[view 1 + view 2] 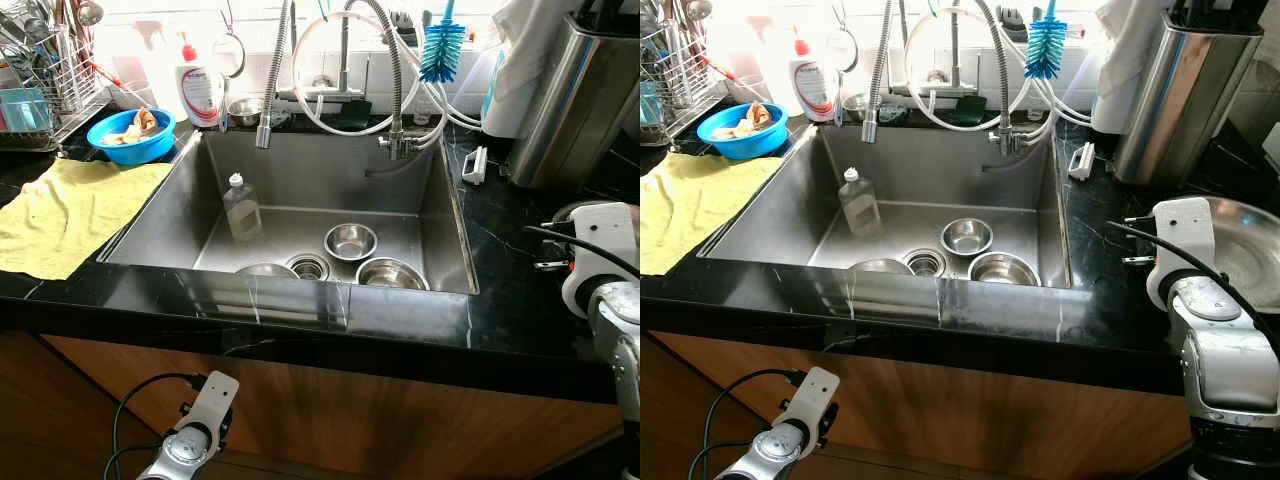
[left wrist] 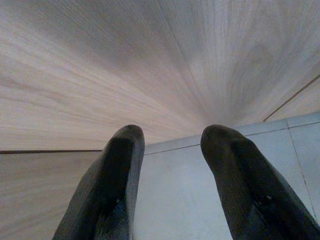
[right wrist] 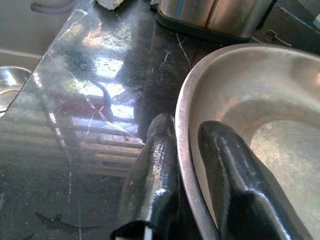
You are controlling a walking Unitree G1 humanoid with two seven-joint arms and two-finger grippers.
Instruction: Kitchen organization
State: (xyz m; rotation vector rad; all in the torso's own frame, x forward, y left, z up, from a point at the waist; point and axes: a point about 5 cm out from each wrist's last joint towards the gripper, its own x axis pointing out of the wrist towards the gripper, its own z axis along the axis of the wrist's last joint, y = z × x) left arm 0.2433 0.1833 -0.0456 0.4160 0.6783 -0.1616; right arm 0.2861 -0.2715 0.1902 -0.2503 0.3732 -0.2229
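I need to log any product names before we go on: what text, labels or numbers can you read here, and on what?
No text can be read in any view.
White dish soap bottle behind the sink: red and blue label, print too blurred to read.
Clear bottle standing in the sink: no legible label.
Steel bowl pinched by the right gripper: no markings visible.

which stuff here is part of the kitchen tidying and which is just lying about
In the job:
- right gripper, fingers pinching the rim of the large steel bowl
- steel bowls in the sink
- sink

Lying about:
- yellow cloth
- blue bowl
- bottle brush
- left gripper, hanging idle
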